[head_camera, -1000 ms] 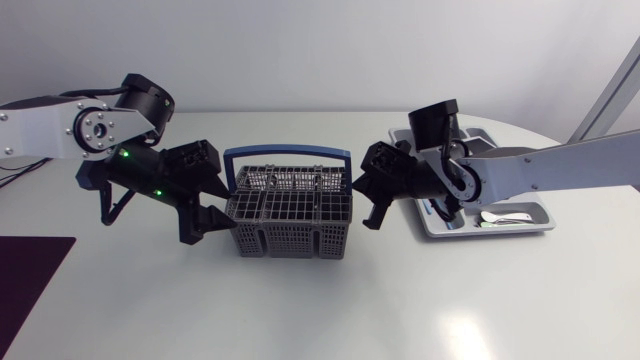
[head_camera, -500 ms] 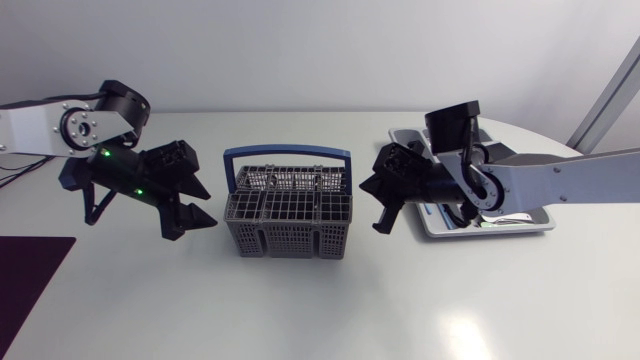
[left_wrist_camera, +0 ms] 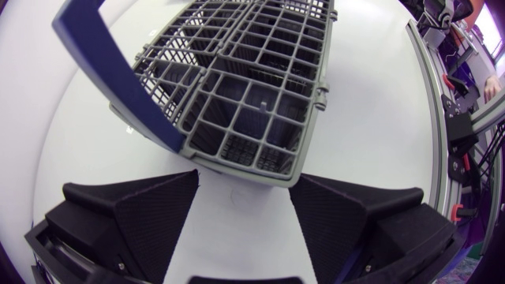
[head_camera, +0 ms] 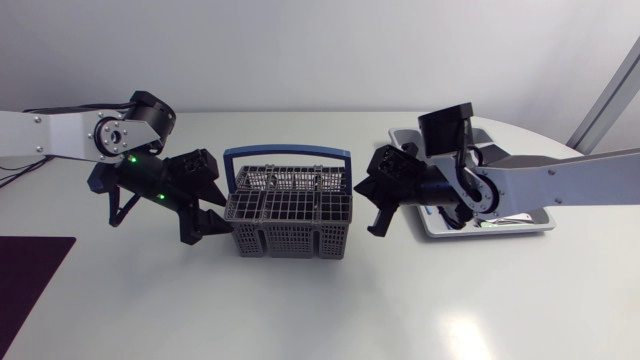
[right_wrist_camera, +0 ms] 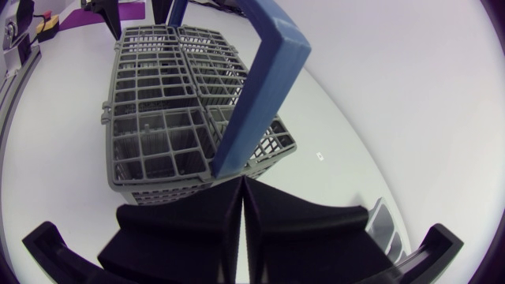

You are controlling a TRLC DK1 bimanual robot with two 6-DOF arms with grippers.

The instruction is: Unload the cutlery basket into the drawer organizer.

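where the cutlery basket (head_camera: pixel 290 215) sits: middle of the table (head_camera: pixel 300 310), upright, blue handle (head_camera: pixel 287 153) raised over it
basket contents: nothing seen in any cell either wrist view looks into; a few cells partly behind the handle, so not fully confirmed
drawer organizer (head_camera: pixel 530 228): well to the right of the basket, mostly covered by the right arm (head_camera: pixel 560 175); one pale utensil (head_camera: pixel 497 222) showing inside
progress (judgement): looks finished or nearly so; left to do = check the hidden cells, move anything found across
left gripper (head_camera: pixel 208 222): just beside the basket's left end, fingers spread apart, holding nothing; basket end ahead of the gap, apparently not touching
right gripper (head_camera: pixel 375 215): just beside the basket's right end, between basket and organizer; fingers pressed together, nothing pinched
head view only: inside of the organizer, both arms flanking the basket
wrist views only: straight look into the cells from each end; finger spacing, hard to read from above
right wrist view extra: a corner of the organizer beside its own gripper
not resolvable: what else lies in the organizer under the right arm
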